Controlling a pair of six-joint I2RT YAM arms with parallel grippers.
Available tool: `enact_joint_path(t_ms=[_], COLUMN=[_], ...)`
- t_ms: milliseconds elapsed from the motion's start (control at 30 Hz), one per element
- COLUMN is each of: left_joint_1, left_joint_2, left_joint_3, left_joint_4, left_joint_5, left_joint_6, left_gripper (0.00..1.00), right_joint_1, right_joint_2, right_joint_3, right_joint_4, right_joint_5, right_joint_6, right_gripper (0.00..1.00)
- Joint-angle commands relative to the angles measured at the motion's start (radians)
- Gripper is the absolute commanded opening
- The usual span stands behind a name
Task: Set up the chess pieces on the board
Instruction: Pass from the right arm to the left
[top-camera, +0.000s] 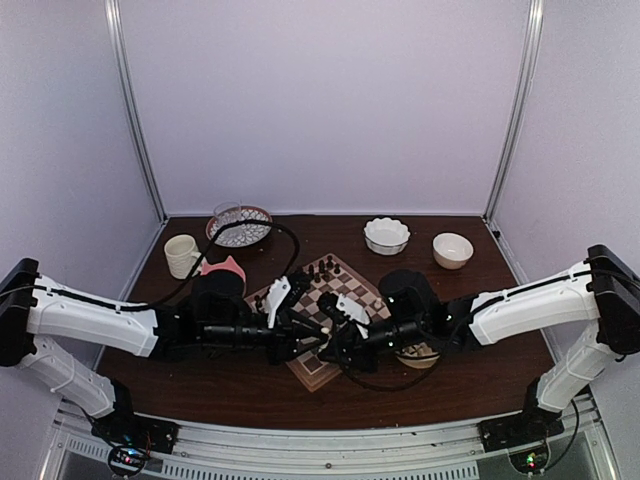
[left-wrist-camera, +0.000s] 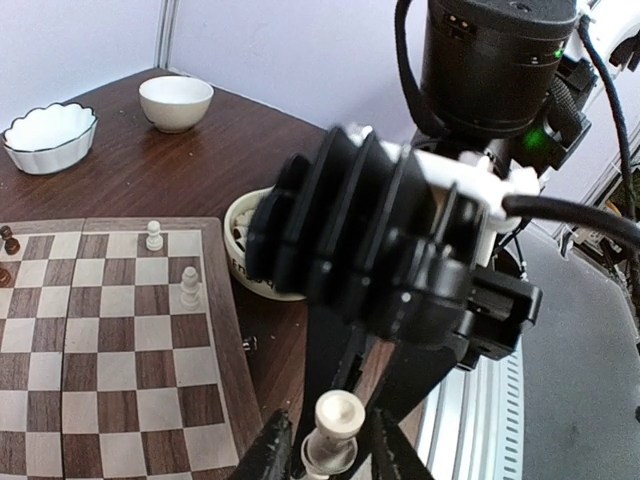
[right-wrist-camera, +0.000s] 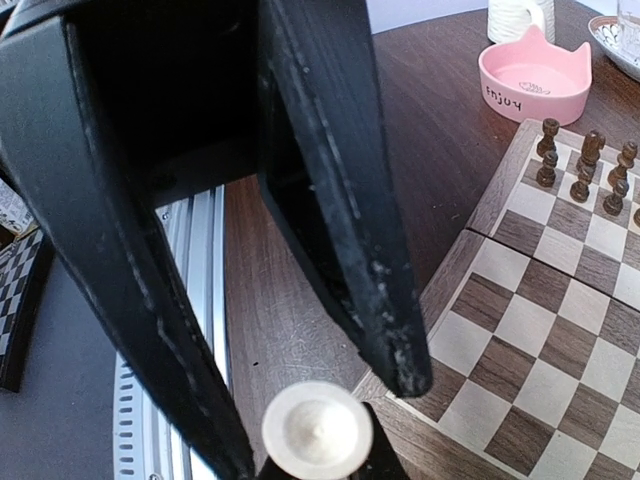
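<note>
Left pincer (left-wrist-camera: 330, 455): partly open, fingers (left-wrist-camera: 268, 455) flank the lower body of one cream piece (left-wrist-camera: 337, 415). Slim gaps show on both sides, so no grip yet.

The cream piece sits dead centre between the left tips, head pointing away from them and up into the right pincer (right-wrist-camera: 325, 428). Its long axis runs along the right fingers and crosses the left pincer's closing line. I can't tell from the top view whether it is upright, as the arms hide it.

Right pincer: closed down, tips either side of the cream piece, and looks to be the one carrying it. Both pincers meet at the near right edge of the board (left-wrist-camera: 100, 350).

My read: this is a handover. The left pincer only has to pinch, with no reach left.

Around, left to right:
- pink dish (right-wrist-camera: 535, 80) on the counter (left-wrist-camera: 120, 160), well clear
- dark pieces (right-wrist-camera: 585, 165) on the board's far side
- two cream pieces (left-wrist-camera: 153, 235) near its right edge
- bowl (left-wrist-camera: 232, 240) of more just beside that edge

Obstruction: the right pincer's body sits right over the left fingers, so a tight withdrawal is likely.
</note>
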Motion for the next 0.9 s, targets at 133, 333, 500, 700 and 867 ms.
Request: enact_joint_path(t_ms=[133, 333, 500, 700, 867], left_joint_1=[0.005, 0.006, 0.005, 0.006, 0.005], left_joint_2=[-0.016, -0.001, 0.006, 0.022, 0.040], left_joint_3=[-0.009, 0.012, 0.012, 0.021, 0.033], left_joint_4=[0.069, 0.041, 0.039, 0.034, 0.032], left_joint_5=[0.007, 0.036, 0.075, 0.089, 0.099], left_joint_6=[0.008, 0.010, 0.028, 0.032, 0.028], left_gripper=[0.13, 0.38, 0.46, 0.41, 0.31], right_joint_1=[0.011, 0.011, 0.011, 0.011, 0.011], right_joint_2=[0.003, -0.014, -0.050, -0.086, -0.092], right_joint_3=[0.025, 0.015, -0.012, -0.041, -0.044], right_joint_4=[0.004, 0.012, 0.032, 0.066, 0.071], right_joint_5=[-0.008, 0.016, 0.051, 0.052, 0.029], right_joint_6=[-0.011, -0.008, -0.003, 0.001, 0.000], right_gripper=[0.05, 0.05, 0.05, 0.05, 0.07])
